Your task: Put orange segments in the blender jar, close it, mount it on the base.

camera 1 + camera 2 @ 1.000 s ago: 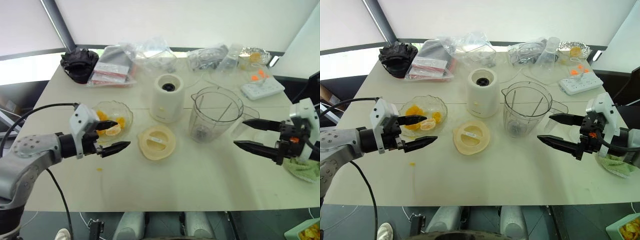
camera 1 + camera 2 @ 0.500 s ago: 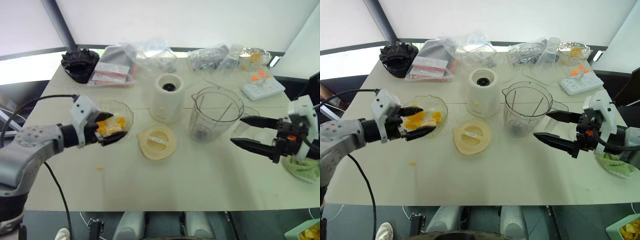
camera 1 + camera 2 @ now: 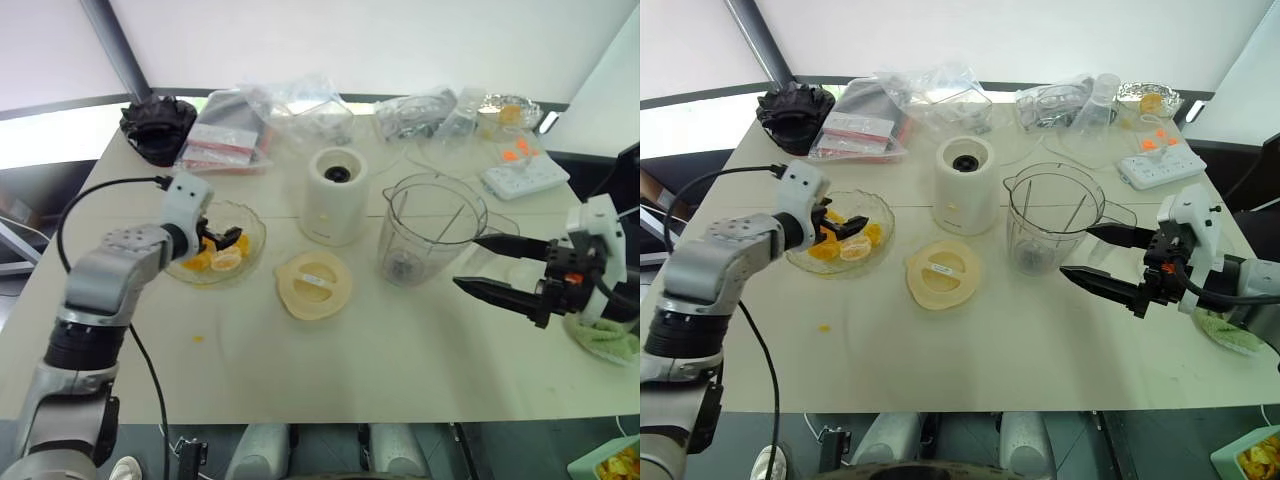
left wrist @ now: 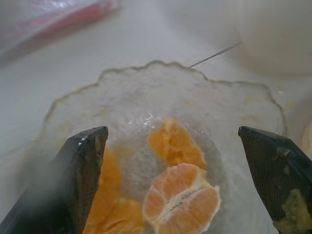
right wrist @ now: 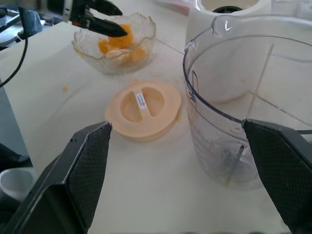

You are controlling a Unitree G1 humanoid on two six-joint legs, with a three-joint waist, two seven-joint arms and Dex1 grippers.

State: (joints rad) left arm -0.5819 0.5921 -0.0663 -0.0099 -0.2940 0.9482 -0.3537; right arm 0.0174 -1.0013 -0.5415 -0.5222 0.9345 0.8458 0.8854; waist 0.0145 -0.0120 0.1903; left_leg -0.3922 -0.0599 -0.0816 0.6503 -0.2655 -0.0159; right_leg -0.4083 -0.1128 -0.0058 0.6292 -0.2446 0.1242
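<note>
Head views: blender jar (image 3: 1052, 222) seen empty on desk (image 3: 970, 350), beside base (image 3: 965, 185), unmounted, lid (image 3: 943, 273) off | Left wrist: left gripper (image 4: 175, 161) spread wide over orange segments (image 4: 181, 197) in bowl (image 4: 161, 92), nothing gripped | Right wrist: right gripper (image 5: 185, 161) wide, empty, near jar.

Cream round lid (image 3: 313, 284) flat mid-table, glass bowl (image 3: 249, 222) beside it, white power strip (image 3: 525, 178) far right, black bundle (image 3: 158, 127) far left

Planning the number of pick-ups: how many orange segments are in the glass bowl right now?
3 clearly show in the bowl: one pale-faced segment nearest the left gripper, one behind it, one beside the left finger. More may be hidden under them.
</note>
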